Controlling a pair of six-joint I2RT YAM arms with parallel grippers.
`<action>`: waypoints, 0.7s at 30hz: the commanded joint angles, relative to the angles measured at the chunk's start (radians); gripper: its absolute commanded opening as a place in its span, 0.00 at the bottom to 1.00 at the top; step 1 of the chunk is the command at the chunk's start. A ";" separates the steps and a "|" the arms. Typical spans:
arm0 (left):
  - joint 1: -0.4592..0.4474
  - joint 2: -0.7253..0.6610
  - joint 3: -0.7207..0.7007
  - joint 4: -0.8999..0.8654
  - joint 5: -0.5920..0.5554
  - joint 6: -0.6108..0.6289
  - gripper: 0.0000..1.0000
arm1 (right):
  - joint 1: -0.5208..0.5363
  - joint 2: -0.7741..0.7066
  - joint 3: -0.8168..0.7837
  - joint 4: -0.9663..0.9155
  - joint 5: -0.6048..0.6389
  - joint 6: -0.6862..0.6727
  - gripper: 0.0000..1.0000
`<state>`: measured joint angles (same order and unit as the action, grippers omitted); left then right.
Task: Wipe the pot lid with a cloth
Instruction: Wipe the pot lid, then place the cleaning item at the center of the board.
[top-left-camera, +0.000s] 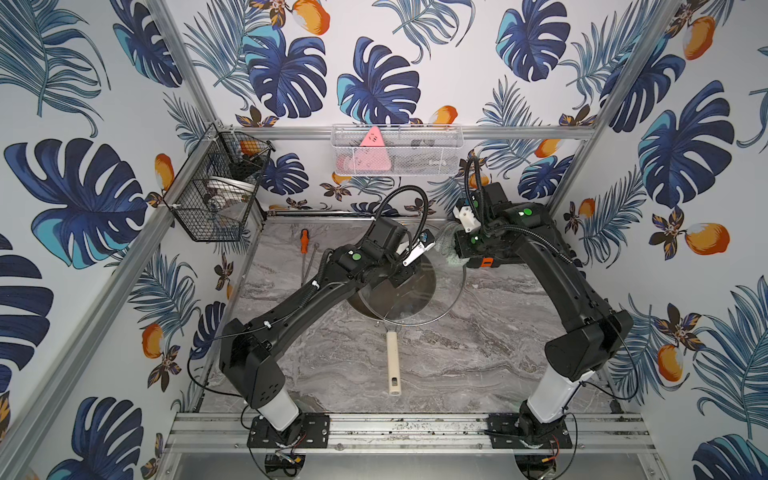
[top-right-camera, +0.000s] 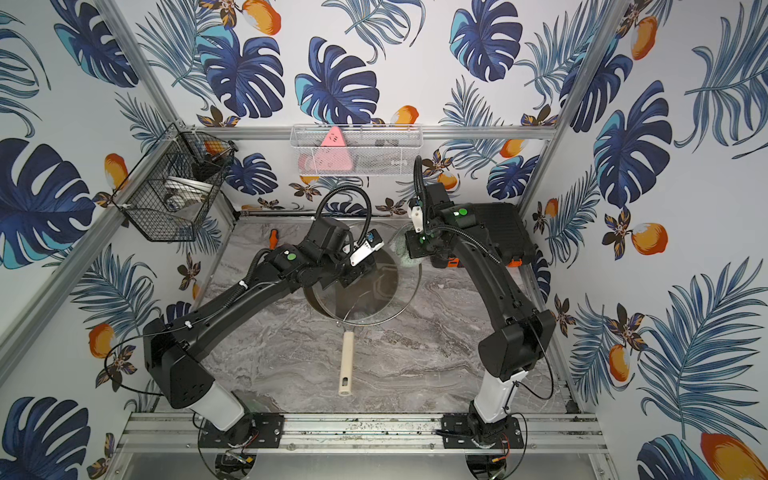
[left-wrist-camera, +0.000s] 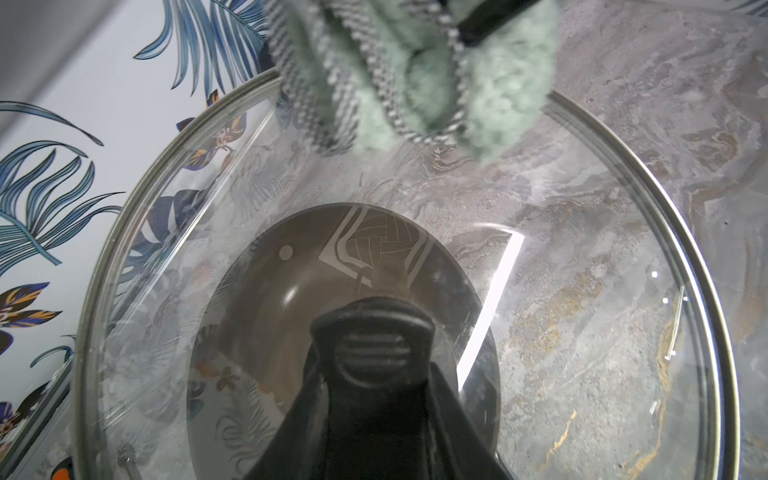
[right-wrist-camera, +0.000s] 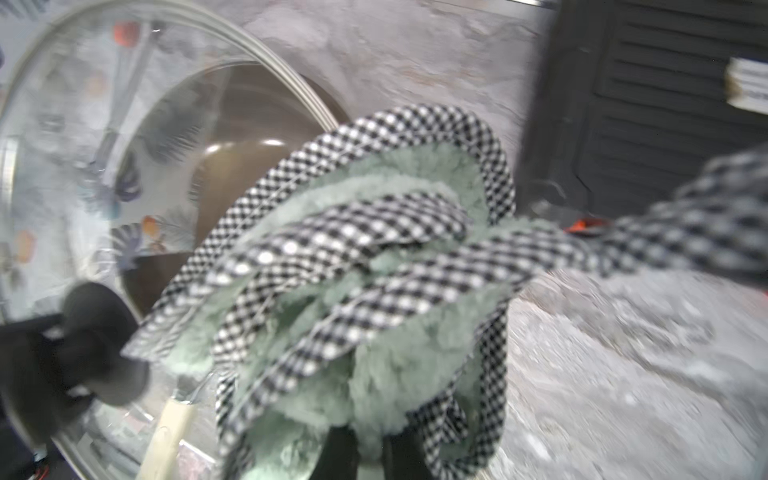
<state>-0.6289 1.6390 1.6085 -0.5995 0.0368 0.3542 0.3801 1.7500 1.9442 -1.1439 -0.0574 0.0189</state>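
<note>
The cloth (left-wrist-camera: 436, 75) (bunched), clamped in right gripper (right-wrist-camera: 370, 453), touches pot lid (left-wrist-camera: 582, 291).

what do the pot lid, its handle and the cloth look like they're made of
Pot lid: clear glossy glass, since the marble-look table shows through it; its rim looks like brushed metal. Handle: matte black, ribbed, probably plastic. Cloth: fluffy mint-green pile, perhaps microfibre, with black-and-white checked woven trim.
</note>
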 joint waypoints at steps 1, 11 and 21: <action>0.001 0.008 0.034 0.072 -0.060 -0.089 0.00 | -0.031 -0.067 -0.082 0.037 0.025 0.056 0.00; 0.001 0.083 0.140 -0.005 -0.258 -0.287 0.00 | -0.112 -0.262 -0.408 0.112 -0.027 0.094 0.00; 0.002 0.185 0.240 -0.111 -0.377 -0.456 0.00 | -0.158 -0.318 -0.687 0.227 -0.069 0.076 0.00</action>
<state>-0.6285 1.8107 1.8214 -0.7399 -0.2756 -0.0231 0.2363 1.4330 1.3033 -0.9794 -0.0956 0.1074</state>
